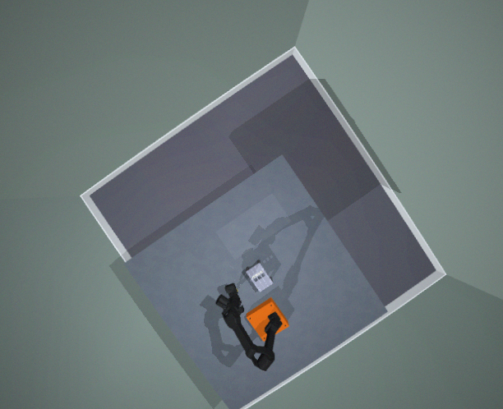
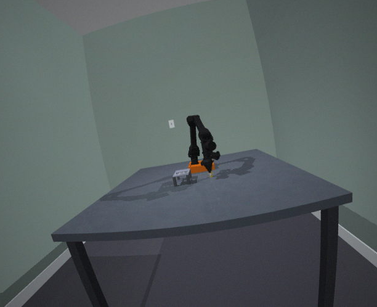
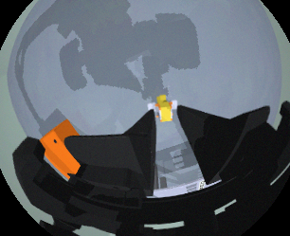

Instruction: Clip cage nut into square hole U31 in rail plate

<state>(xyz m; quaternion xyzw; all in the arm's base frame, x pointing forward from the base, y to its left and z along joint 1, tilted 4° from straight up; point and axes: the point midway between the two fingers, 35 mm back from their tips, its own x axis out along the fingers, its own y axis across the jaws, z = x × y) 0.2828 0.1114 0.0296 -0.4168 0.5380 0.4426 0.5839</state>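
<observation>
The cage nut (image 3: 165, 113), yellow with orange and whitish side parts, shows at the fingertips in the wrist view. It is a tiny yellow spot in the top view (image 1: 237, 291) and a small upright yellow piece in the exterior view (image 2: 210, 175). My gripper (image 3: 166, 109) (image 2: 209, 172) points down with its fingers partly open, one tip on each side of the nut. A gap shows between each tip and the yellow body; contact with the side parts cannot be told. The pale rail plate (image 1: 261, 284) (image 2: 183, 172) stands on legs with a row of dark holes; the U31 mark is not legible.
The orange base block (image 1: 257, 319) (image 2: 197, 169) (image 3: 60, 148) under the arm stands close to the rail plate. The rail plate's edge (image 3: 172, 190) shows below the fingers in the wrist view. Arm shadows fall across the grey table (image 1: 174, 263) (image 2: 239, 197).
</observation>
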